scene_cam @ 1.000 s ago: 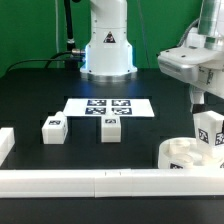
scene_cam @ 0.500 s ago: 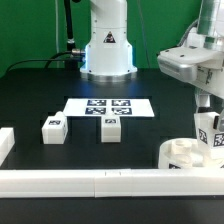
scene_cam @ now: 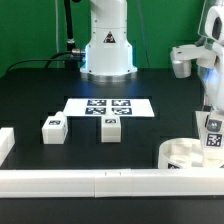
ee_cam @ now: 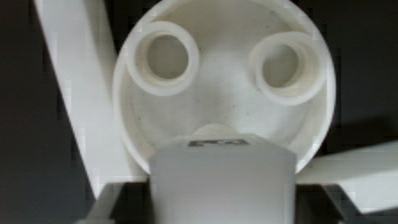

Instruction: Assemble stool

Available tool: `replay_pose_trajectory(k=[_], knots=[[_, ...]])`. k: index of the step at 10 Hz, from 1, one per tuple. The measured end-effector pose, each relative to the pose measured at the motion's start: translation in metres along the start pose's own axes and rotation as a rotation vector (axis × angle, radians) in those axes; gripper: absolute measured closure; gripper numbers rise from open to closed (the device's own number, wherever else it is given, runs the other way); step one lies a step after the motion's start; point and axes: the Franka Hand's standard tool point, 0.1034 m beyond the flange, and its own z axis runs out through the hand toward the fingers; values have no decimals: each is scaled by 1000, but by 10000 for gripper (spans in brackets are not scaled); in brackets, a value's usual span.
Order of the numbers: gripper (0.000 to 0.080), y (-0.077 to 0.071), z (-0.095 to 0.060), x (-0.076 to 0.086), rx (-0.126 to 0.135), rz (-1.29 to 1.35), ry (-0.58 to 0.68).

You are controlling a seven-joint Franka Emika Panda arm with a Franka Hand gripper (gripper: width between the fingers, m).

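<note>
Jaws clenched on a white blocky plastic leg [scene_cam: 213, 140] with a black-and-white square tag, held upright. Gripper [scene_cam: 210, 124] at the exterior view's right. Wrist view: this leg fills the foreground. Its lower end meets the thick round white plastic seat [scene_cam: 185, 155]; cannot tell if it sits in a socket. Two open round sockets [ee_cam: 169, 55] show on the seat beyond the leg. Seat rests on the black table [scene_cam: 30, 90], touching the long white rail block [scene_cam: 90, 181]. A second tagged white leg [scene_cam: 53, 129] and a third leg [scene_cam: 110, 129] lie loose just beside the marker board [scene_cam: 108, 106], well apart from the seat. White arm base [scene_cam: 108, 45] behind
</note>
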Motion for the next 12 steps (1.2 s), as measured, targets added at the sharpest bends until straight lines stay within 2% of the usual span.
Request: replay_pose_trajectory(k=[1,2,7,10,12], knots=[[465,-2,0,0,4,133,-4],[465,-2,0,1,-3,197,-1],[463,-2,0,1,-1,517,2],[463,-5,0,3,40,908,22],[463,-7,1,5,83,1153,36]])
